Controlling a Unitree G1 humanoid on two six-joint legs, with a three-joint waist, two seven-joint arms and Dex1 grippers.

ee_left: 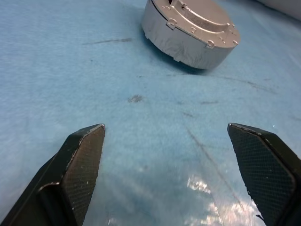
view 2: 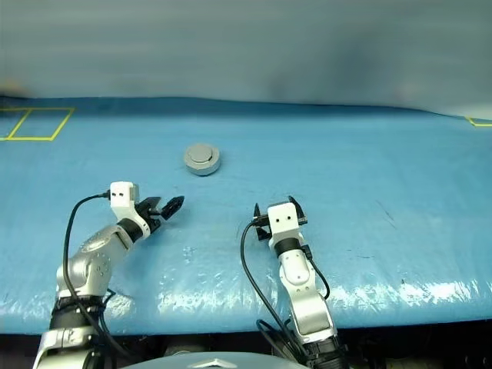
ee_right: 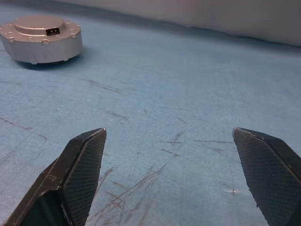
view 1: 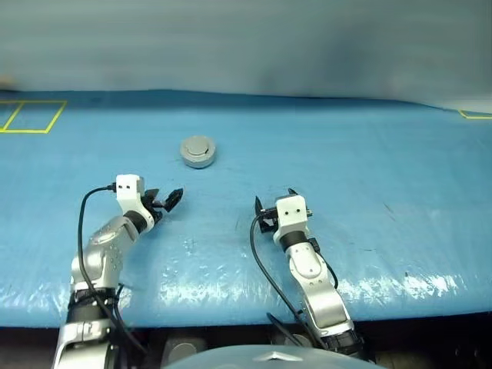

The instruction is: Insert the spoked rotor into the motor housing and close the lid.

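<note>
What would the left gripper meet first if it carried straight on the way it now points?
Probably the closed motor housing: the open left gripper aims across bare blue table toward it, though depth is unclear and it might pass just beside it.

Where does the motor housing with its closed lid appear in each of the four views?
Left eye view: motor housing left of centre, beyond both grippers.
Right eye view: same, left of centre.
Left wrist view: top, right of centre.
Right wrist view: top left corner.
Shared landmark: the blue table cover.
</note>
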